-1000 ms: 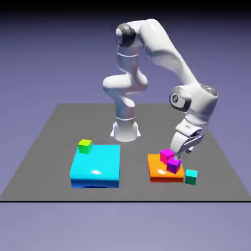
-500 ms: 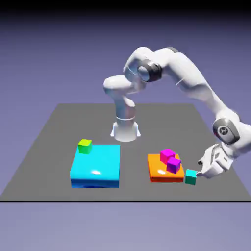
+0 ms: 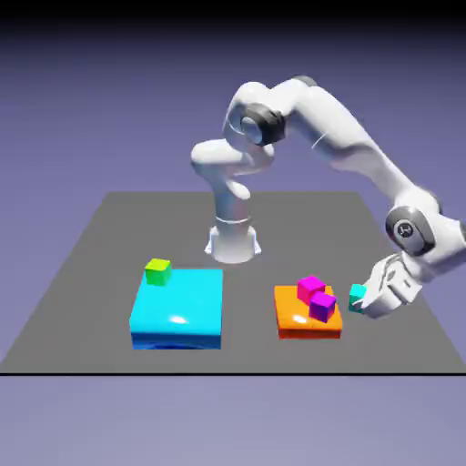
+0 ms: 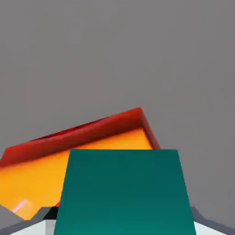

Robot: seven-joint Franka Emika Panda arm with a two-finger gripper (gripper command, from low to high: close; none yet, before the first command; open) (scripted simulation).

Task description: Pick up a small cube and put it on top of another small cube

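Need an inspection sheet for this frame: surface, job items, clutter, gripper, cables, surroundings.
Surface: grey table, flat, no spills seen.
Job's things: teal cube lifted off the table, beside the orange block; magenta cube and purple cube sit on that block.
Clutter: lime-green cube on the far corner of the cyan block.
Gripper: gripper shut on the teal cube; the hand view shows the cube filling the gap.
Cables: nothing seen.
Surroundings: plain blue-violet backdrop.

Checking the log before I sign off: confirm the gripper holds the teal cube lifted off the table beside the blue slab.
Not quite. The gripper does hold the teal cube off the table, but beside the orange slab, as the exterior view shows.
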